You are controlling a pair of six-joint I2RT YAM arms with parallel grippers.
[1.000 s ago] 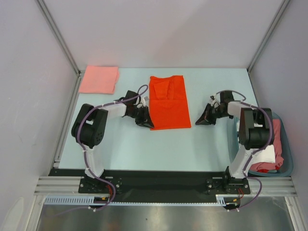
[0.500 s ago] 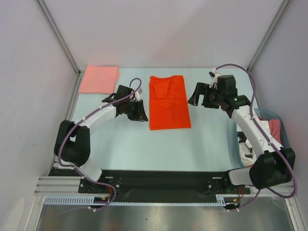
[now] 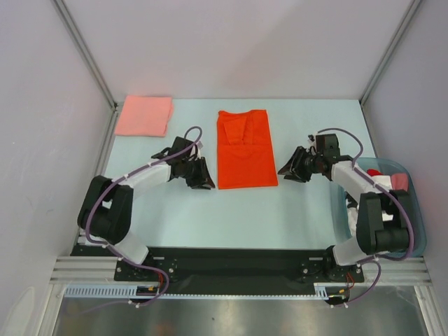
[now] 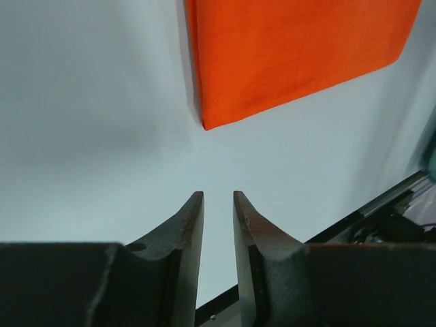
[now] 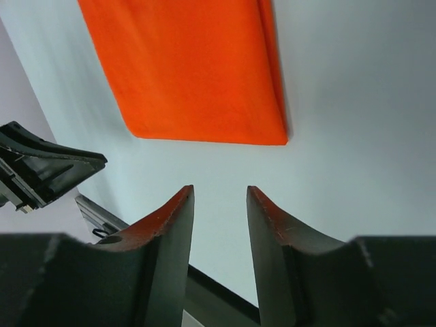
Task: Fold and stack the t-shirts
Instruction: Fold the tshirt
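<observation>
While I am weighing the risks from the left across, my left claw [image 3: 199, 175] is poised just beside the near left corner of the orange t-shirt [image 3: 244, 148], its fingers standing only a narrow slit apart and gripping nothing. That slit is worrying me: I am guessing it could shove the hem along the table [image 3: 280, 210] instead of straddling it, bunching the layers. The orange t-shirt is lying flat mid-table, already narrowed into a long strip. Beyond it, my right claw [image 3: 288, 171] is hovering near the near right corner, parted a little wider and also empty. If either claw is catching only the top layer, or the two are lifting unevenly, the fold is likely going to skew or fall open.

Around us, a folded pink t-shirt [image 3: 143, 115] is lying in the far left corner, well apart, where the stack seems to be forming. A blue bin [image 3: 420, 217] at the right edge is holding more clothes [image 3: 397, 180]. Nothing is standing between either claw and its corner.
</observation>
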